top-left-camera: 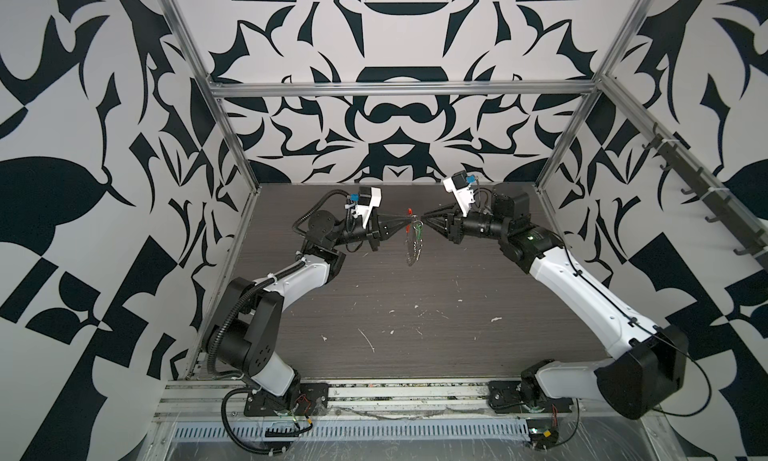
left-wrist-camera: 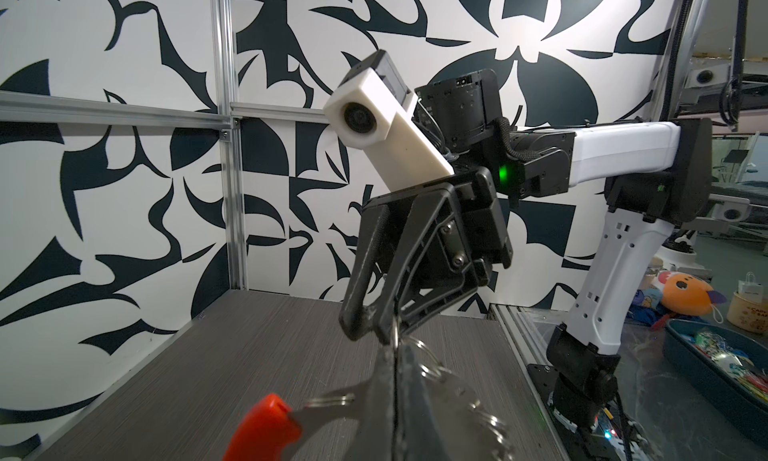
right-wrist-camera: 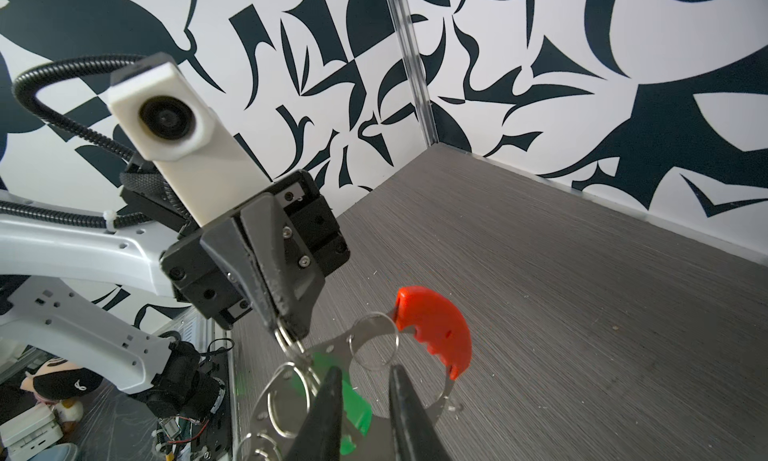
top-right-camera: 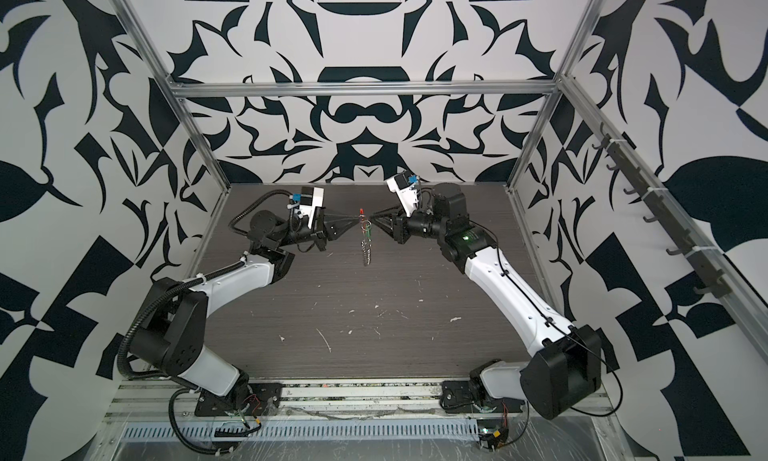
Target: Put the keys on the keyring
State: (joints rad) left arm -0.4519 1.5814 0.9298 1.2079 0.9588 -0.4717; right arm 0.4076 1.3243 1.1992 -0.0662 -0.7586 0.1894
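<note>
So the keyring [top-left-camera: 412, 247] [top-right-camera: 365, 247] is dangling in mid-air over the far middle of the table [top-left-camera: 374, 313], hanging clear of the board. The green key tag [right-wrist-camera: 357, 409] [top-left-camera: 418, 230] sits up by the keyring's top end, just beside the right claw's tips. We can't tell whether its little ring is actually on the band.

Room-wise, the patterned back wall [top-left-camera: 395, 138] is the closest edge. The side walls and aluminium posts [top-left-camera: 239, 147] are well apart to the left and right, and a wide stretch of board runs toward the near rail.

The keyring is a flat silver metal band with small holes, strung with lots of thin wire split rings. A curved red-orange plastic grip [right-wrist-camera: 436, 330] [left-wrist-camera: 262, 430] with a notched inner edge sits at its top. The tag is smooth bright green plastic. The table is dark grey streaky wood-grain with pale scuffs on the near half.

Both arms come in from the near corners with elbows bent and wrists about level, claws pointing at each other almost tip to tip.

The left claw [top-left-camera: 405, 221] [right-wrist-camera: 286, 326] is clenched tight on one small silver ring of the keyring. The right claw [top-left-camera: 423, 222] [right-wrist-camera: 363, 371] has its black tapered fingers parted. The tag's edge pokes into that gap, and we can't see the fingers clamping anything.
</note>
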